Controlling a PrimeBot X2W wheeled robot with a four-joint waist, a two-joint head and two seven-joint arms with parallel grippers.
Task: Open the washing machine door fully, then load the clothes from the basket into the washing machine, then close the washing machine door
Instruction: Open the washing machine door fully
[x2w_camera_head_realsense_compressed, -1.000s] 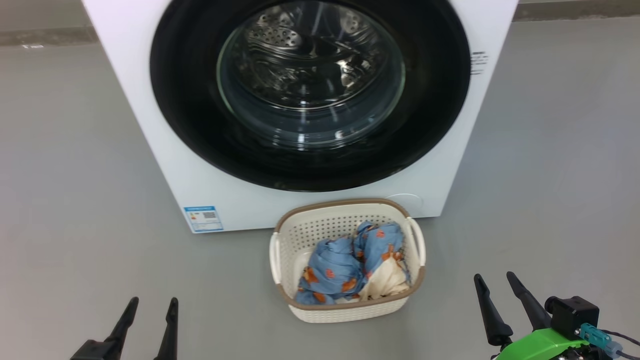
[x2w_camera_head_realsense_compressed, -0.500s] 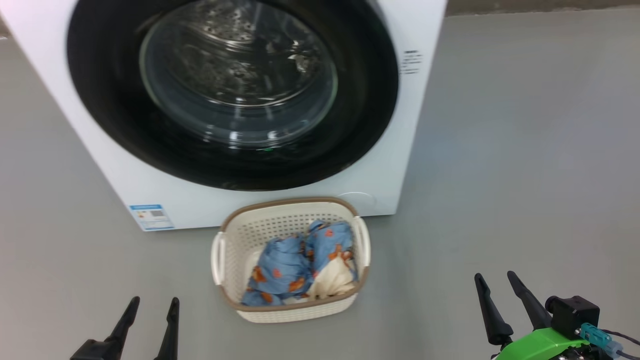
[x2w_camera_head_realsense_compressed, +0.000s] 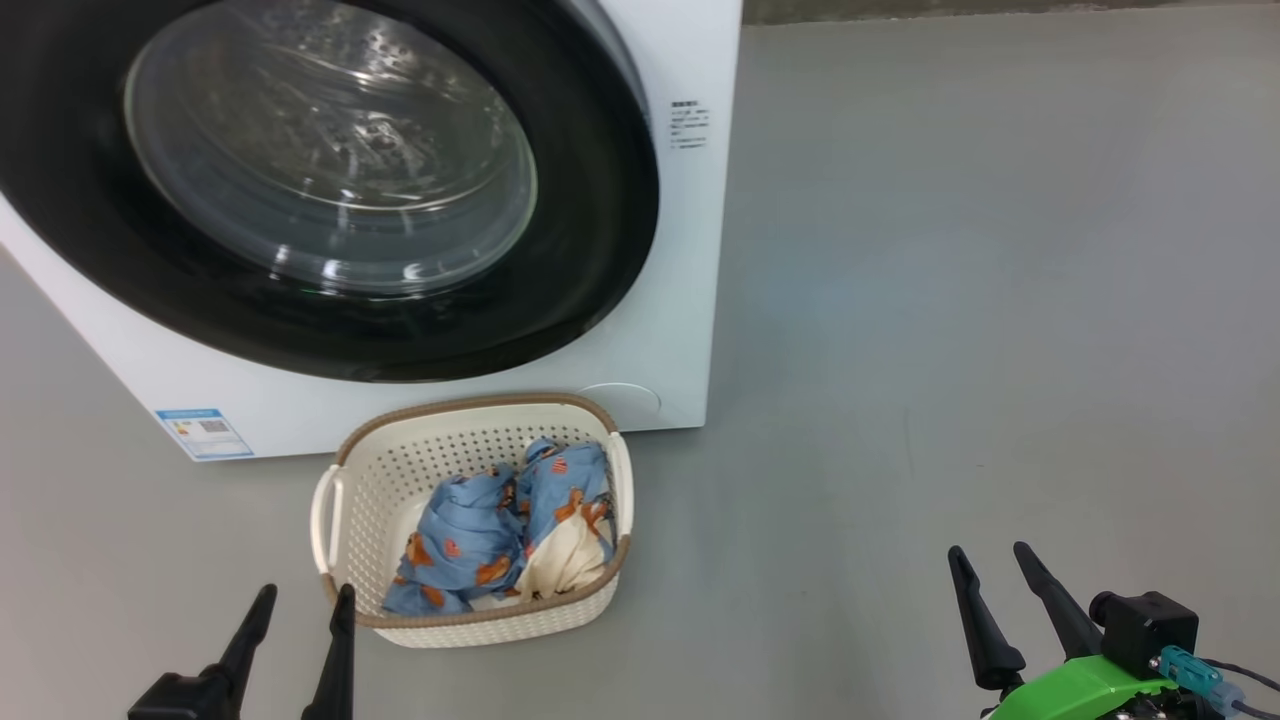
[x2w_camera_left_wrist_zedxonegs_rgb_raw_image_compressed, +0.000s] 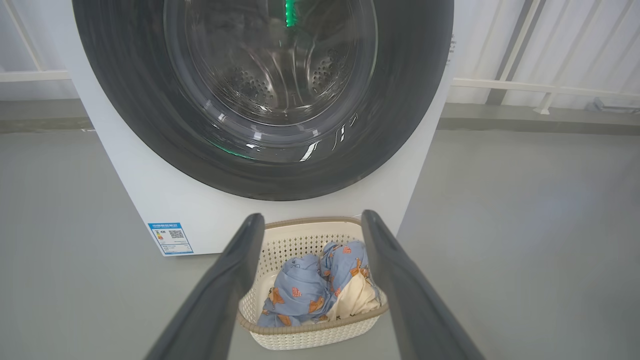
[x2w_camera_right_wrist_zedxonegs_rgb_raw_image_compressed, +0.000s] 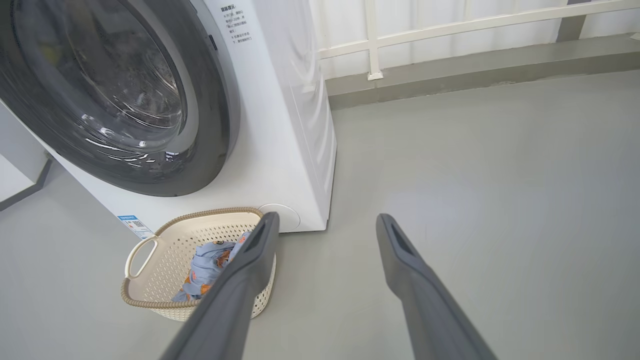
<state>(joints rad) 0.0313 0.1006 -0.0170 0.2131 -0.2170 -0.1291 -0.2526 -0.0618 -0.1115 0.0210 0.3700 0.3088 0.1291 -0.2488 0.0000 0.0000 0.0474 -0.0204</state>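
Note:
The white washing machine (x2w_camera_head_realsense_compressed: 690, 250) stands at the upper left, its round black-rimmed door (x2w_camera_head_realsense_compressed: 590, 250) shut against the front. On the floor in front of it sits the cream basket (x2w_camera_head_realsense_compressed: 380, 470) holding the blue printed and cream clothes (x2w_camera_head_realsense_compressed: 500, 530). My left gripper (x2w_camera_head_realsense_compressed: 300, 605) hangs open at the basket's near left corner, empty. My right gripper (x2w_camera_head_realsense_compressed: 990, 560) is open and empty, far to the right over bare floor. In the left wrist view the basket (x2w_camera_left_wrist_zedxonegs_rgb_raw_image_compressed: 300, 240) and clothes (x2w_camera_left_wrist_zedxonegs_rgb_raw_image_compressed: 310, 290) lie between the open fingers (x2w_camera_left_wrist_zedxonegs_rgb_raw_image_compressed: 235, 270). The right wrist view has the basket (x2w_camera_right_wrist_zedxonegs_rgb_raw_image_compressed: 150, 270) left of the fingers (x2w_camera_right_wrist_zedxonegs_rgb_raw_image_compressed: 405, 255).
Grey floor (x2w_camera_head_realsense_compressed: 950, 300) spreads wide to the right of the machine. A white railing and a low kerb (x2w_camera_right_wrist_zedxonegs_rgb_raw_image_compressed: 450, 55) run along the back behind the machine. A blue label (x2w_camera_head_realsense_compressed: 205, 432) marks the machine's lower left corner.
The head camera has swung to the right, so machine and basket sit further left in the picture. Both grippers keep their places in the picture and stay open.

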